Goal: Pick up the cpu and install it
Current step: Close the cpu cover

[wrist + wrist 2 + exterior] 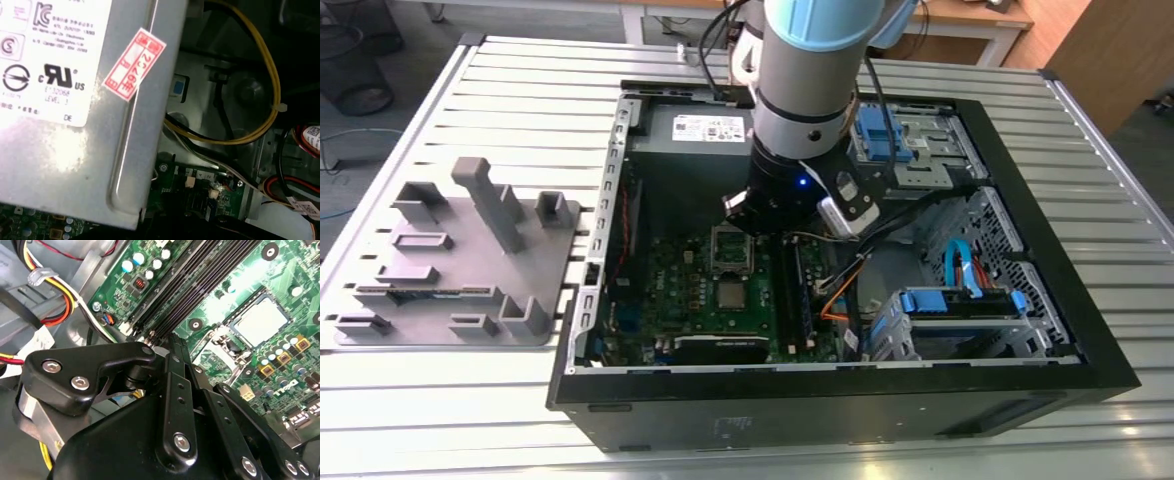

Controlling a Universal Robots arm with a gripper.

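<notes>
Exterior view high and oblique, looking down into the computer case (854, 405), power supply (700, 128) at 12 o'clock; both wrist views sit close inside, sharing the motherboard (280, 270) with it.

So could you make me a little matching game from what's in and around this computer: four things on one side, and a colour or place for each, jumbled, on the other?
Things:
1. cpu
2. grey fixture plate
3. power supply
4. drive holder

Clues:
A. blue, inside the case, on the exterior view's right
B. bears a red sticker
C. lies outside the case, on the slatted table
D. shiny silver square on the green board

Pairs: 1-D, 2-C, 3-B, 4-A.
</notes>
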